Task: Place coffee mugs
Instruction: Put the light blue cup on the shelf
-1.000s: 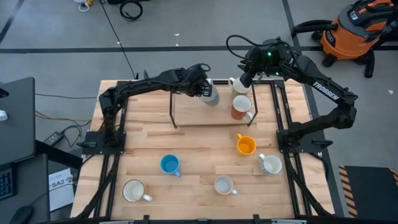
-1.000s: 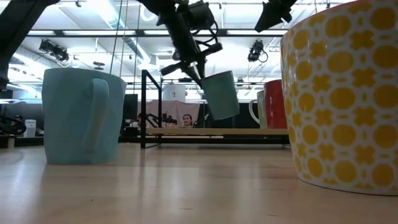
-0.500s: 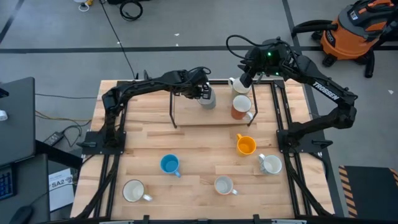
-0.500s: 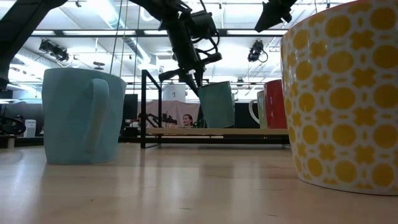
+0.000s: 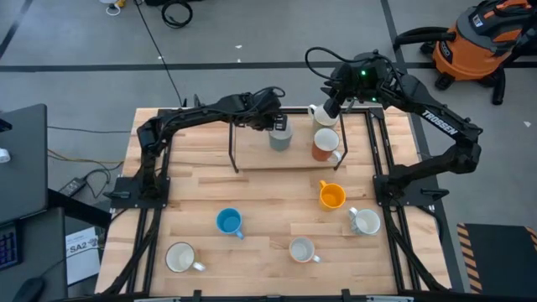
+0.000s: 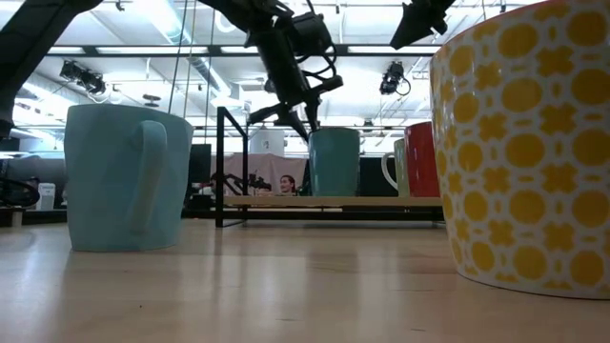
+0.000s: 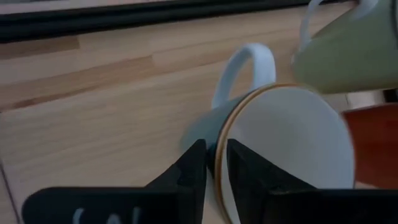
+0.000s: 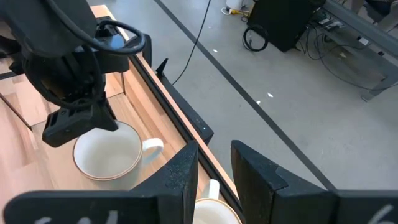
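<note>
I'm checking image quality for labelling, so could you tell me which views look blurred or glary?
Low view: the near yellow-patterned ceramic mug and pale blue mug loom soft, ceiling lights glare. Left wrist view: the grey mug under the left gripper is slightly blurred. High view: even, sharp.

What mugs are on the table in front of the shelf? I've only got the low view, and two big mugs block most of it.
Observer: Five stand there: a blue mug, an orange mug and three white mugs.
Operator: Where's the right hand? I just see an arm up top.
Observer: The right hand is over another white mug at the back right end of the shelf.
</note>
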Available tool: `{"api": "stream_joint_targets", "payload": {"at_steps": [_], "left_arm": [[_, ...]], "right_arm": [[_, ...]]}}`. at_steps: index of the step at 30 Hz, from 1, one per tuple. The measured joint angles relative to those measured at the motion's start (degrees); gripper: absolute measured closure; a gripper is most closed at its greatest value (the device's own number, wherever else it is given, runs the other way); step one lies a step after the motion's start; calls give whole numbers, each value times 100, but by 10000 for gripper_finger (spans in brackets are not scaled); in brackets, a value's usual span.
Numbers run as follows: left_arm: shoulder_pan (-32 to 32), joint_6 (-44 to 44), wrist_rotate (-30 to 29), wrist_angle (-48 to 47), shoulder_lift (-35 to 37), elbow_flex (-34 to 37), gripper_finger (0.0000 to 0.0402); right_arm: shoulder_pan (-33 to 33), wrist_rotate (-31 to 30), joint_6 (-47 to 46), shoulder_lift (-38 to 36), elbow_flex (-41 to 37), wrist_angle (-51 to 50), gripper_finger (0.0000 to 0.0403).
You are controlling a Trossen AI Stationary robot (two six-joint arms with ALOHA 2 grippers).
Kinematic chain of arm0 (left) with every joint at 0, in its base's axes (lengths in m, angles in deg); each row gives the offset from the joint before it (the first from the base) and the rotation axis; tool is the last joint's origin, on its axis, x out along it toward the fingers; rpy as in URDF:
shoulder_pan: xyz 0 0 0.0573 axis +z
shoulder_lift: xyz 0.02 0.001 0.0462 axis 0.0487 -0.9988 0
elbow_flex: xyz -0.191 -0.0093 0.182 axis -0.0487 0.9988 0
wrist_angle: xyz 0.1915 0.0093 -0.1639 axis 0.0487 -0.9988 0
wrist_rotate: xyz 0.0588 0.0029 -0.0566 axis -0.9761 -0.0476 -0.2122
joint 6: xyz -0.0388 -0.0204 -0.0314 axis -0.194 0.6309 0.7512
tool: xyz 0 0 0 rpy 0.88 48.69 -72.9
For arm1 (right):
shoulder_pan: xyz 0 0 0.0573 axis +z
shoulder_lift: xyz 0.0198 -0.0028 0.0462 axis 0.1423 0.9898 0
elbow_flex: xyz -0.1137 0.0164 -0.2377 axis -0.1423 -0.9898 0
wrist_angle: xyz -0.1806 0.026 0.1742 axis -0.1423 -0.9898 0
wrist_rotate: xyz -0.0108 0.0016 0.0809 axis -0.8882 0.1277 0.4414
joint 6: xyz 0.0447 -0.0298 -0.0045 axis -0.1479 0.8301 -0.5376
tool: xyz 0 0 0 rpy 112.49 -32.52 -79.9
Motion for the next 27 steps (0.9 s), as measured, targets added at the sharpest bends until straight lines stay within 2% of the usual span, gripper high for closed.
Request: {"api": "stream_joint_targets", "payload": {"at_steps": [9,19,27], "left_arm": [[12,0,6,125,21,-1,303],[141,-123,6,97,294,-1,301],[141,-1274,98,38,950,-1,301]], "right_arm": [[0,0,0,0,0,-2,300],[0,0,-11,0,0,-4,300],[0,0,-65,1,0,-6,300]]}}
